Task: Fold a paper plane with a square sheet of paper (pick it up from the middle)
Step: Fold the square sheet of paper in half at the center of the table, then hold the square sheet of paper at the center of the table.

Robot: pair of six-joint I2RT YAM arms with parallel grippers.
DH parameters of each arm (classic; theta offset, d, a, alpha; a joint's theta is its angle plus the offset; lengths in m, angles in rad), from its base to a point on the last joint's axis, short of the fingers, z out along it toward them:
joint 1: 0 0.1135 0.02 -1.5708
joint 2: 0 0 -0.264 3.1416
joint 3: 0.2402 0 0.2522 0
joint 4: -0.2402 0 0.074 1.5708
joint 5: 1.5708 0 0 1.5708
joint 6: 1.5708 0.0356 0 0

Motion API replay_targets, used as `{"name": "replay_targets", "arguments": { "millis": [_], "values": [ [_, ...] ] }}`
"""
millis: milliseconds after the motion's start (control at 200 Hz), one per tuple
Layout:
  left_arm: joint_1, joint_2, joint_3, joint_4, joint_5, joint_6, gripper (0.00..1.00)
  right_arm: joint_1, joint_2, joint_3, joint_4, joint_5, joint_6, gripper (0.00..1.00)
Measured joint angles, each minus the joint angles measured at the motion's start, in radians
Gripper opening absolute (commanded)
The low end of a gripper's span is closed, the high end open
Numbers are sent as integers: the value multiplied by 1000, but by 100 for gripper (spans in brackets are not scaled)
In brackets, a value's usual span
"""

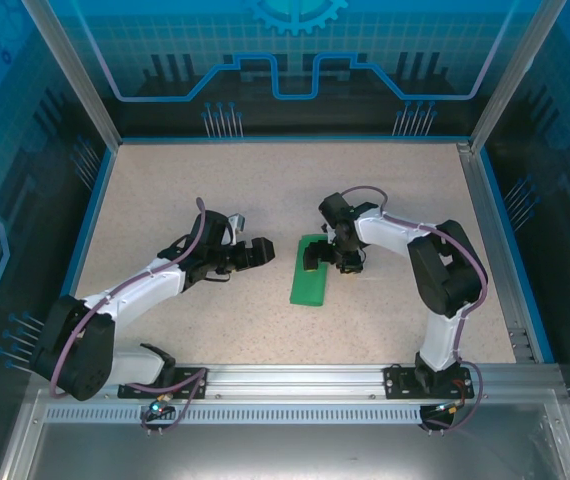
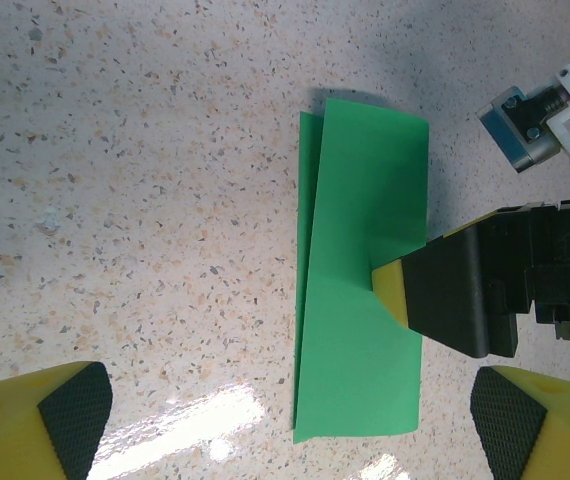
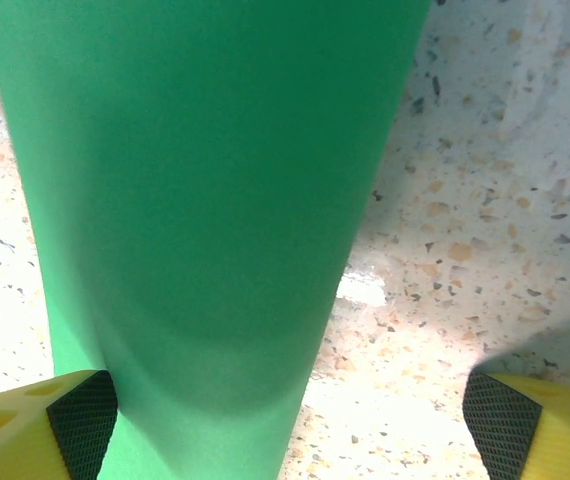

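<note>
square sheet of paper lies on the table, folded once in half; all plane folds appear outstanding. right gripper spread wide over it, clasping nothing. left gripper gapes empty nearby.

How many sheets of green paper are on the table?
1. The green sheet, folded over lengthwise, lies on the table beside the left gripper, one fingertip of the right gripper on it. None seems hidden underneath.

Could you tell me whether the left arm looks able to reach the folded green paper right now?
Probably yes. The left hand is open beside the green paper, with bare table between them. The right hand comes in from the paper's opposite side only.
</note>
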Motion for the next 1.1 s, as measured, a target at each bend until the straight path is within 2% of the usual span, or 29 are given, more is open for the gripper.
{"name": "replay_targets", "arguments": {
  "millis": [1100],
  "values": [
    [-14,23,32,0,11,0,95,2,83,99,-112,2,-42,97]
  ]
}}
